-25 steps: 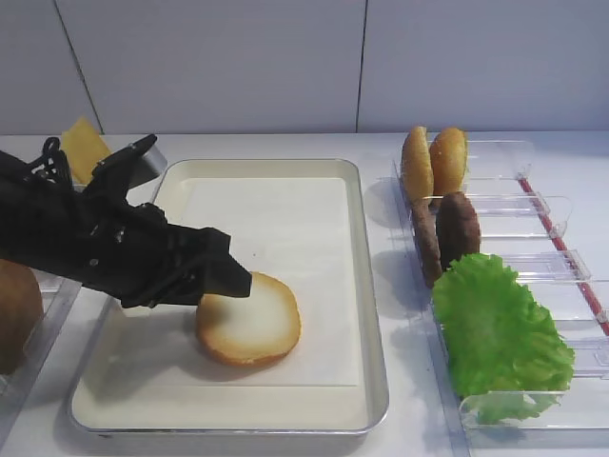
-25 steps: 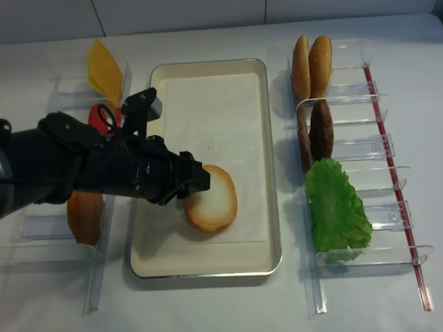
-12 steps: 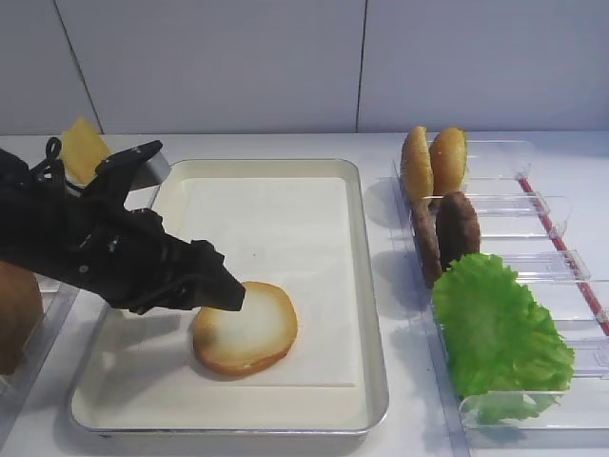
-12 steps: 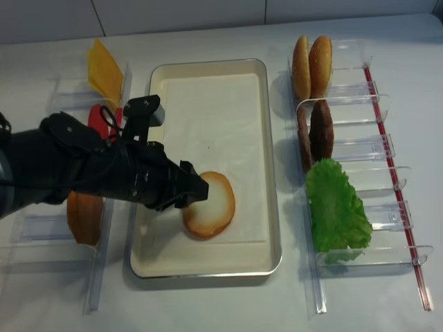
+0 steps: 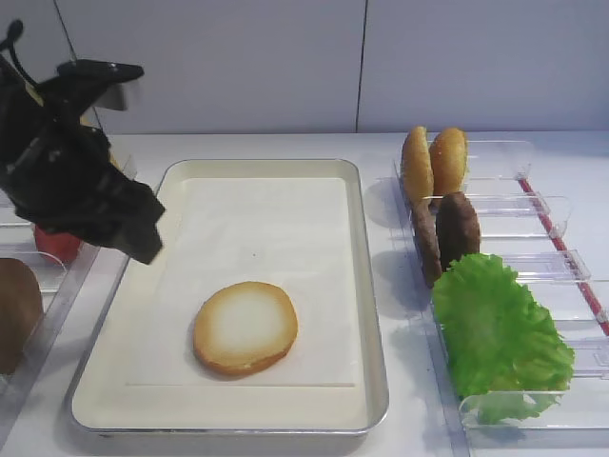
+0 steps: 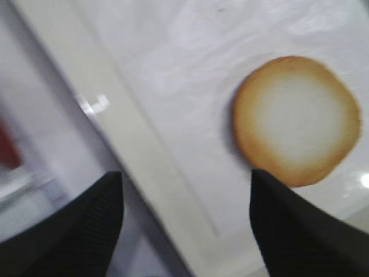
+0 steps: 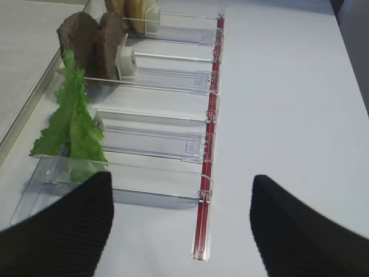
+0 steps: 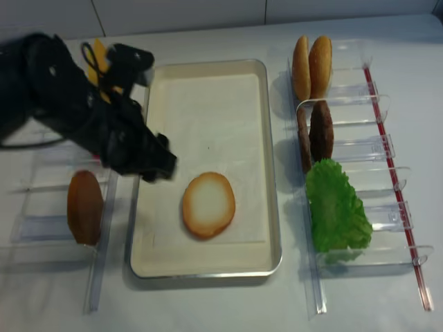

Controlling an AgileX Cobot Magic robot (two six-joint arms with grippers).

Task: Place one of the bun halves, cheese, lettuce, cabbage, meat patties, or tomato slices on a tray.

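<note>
Cream-faced bun half (image 5: 245, 327) lies flat on tray (image 5: 373, 324); left gripper (image 6: 185, 222) spread, empty, above left rim. Placement looks done; next, clear away.

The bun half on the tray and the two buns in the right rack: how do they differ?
The bun half lies flat on the tray, while the two buns stand on edge in the clear rack. The bun half shows a creamy-white face with a brown rim; the two buns show golden-orange crust. All look round.
</note>
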